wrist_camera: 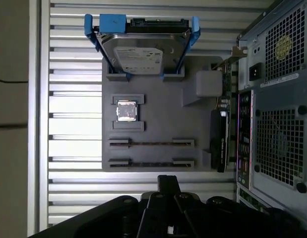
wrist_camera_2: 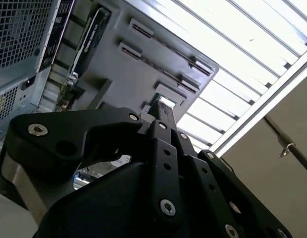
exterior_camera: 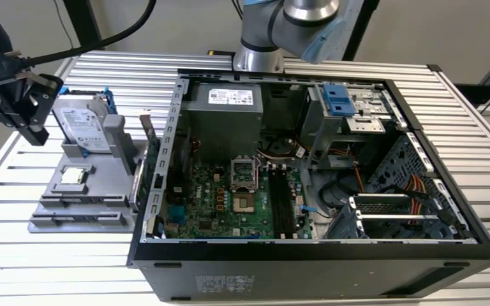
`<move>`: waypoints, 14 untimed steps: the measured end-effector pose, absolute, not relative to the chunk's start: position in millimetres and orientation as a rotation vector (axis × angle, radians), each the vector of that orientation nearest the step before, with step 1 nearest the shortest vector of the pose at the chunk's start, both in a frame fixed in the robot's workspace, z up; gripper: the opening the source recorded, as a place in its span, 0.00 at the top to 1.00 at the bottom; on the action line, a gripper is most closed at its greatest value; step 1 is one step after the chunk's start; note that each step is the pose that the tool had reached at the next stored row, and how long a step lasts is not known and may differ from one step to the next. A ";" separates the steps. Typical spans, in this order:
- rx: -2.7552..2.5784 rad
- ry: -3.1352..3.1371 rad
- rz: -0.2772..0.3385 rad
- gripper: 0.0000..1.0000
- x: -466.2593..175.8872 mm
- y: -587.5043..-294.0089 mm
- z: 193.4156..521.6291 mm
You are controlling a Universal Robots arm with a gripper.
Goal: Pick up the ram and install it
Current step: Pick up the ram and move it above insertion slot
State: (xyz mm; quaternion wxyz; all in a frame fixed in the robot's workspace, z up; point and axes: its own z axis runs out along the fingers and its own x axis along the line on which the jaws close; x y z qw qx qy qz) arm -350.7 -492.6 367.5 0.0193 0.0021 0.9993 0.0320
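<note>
Grey tray [wrist_camera: 158, 109] holds the ram [wrist_camera: 151, 143] on edge in slots; the gripper [wrist_camera: 168, 181] hovers near, closed on nothing. Approach step: grasping probably needs opening and alignment.

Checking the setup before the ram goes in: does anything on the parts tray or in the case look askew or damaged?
Nothing stands out. On the gray tray, the hard drive, the processor chip and the ram each sit squarely in their holders. The computer case lies open, with no visible damage.
</note>
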 end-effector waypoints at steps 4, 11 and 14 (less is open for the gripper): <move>-0.014 3.097 0.099 1.00 -350.7 -492.6 367.5; -0.022 3.096 0.100 1.00 -350.7 -492.6 367.5; -0.025 3.096 0.100 1.00 -350.7 -492.6 367.5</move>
